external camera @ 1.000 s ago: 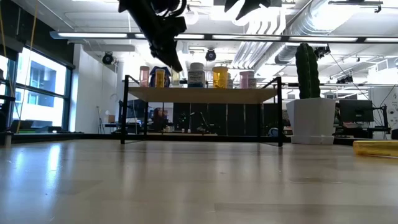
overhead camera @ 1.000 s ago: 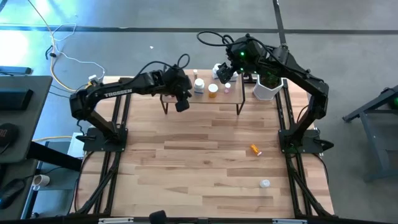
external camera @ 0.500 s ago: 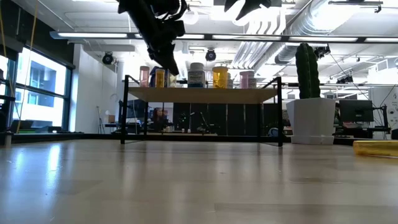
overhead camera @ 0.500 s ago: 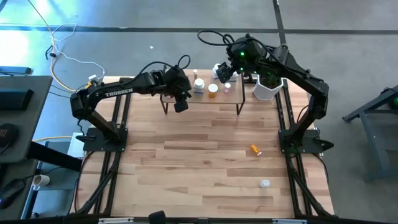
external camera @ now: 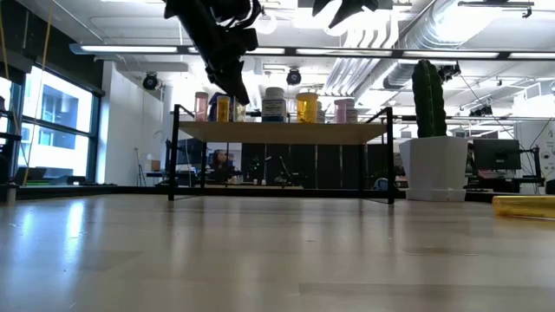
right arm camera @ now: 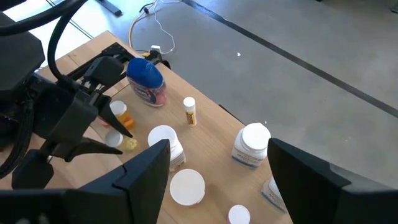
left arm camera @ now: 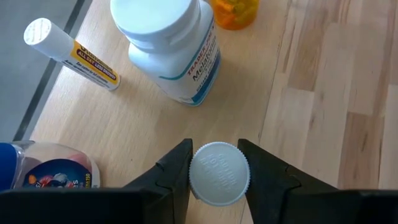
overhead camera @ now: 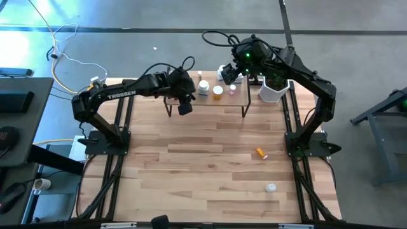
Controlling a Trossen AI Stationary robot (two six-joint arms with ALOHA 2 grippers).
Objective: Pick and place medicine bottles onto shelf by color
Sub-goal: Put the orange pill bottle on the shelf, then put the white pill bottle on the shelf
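1. Most of the sorting looks done. In the low view a row of bottles stands along the shelf [external camera: 282, 132]: a pinkish one at its left end, an orange one, a white blue-labelled one, another orange one [external camera: 307, 107] and a pinkish one toward the right.

2. Two items are left on the table [overhead camera: 210, 165] in the high view: an orange bottle [overhead camera: 261, 152] lying on its side at right of centre, and a small white piece [overhead camera: 271, 187] lower right, possibly a vial or only a cap; it is too small to tell.

3. The left gripper [left arm camera: 214, 177] is clamped on a white-capped bottle [left arm camera: 219, 173], a finger on either side of the ribbed cap. In the high view it sits at the shelf's left end, upper centre of the frame, so this bottle seems about to be set down.

4. Beyond it in the left wrist view are a big white bottle [left arm camera: 177, 46] with a blue-edged label, a slim white tube [left arm camera: 71, 46] standing upright, and a blue-lidded jar [left arm camera: 43, 174] at lower left.

5. The right gripper [right arm camera: 217, 165] waits with its fingers spread wide and empty above the shelf's right half, near the white plant pot [overhead camera: 273, 91].
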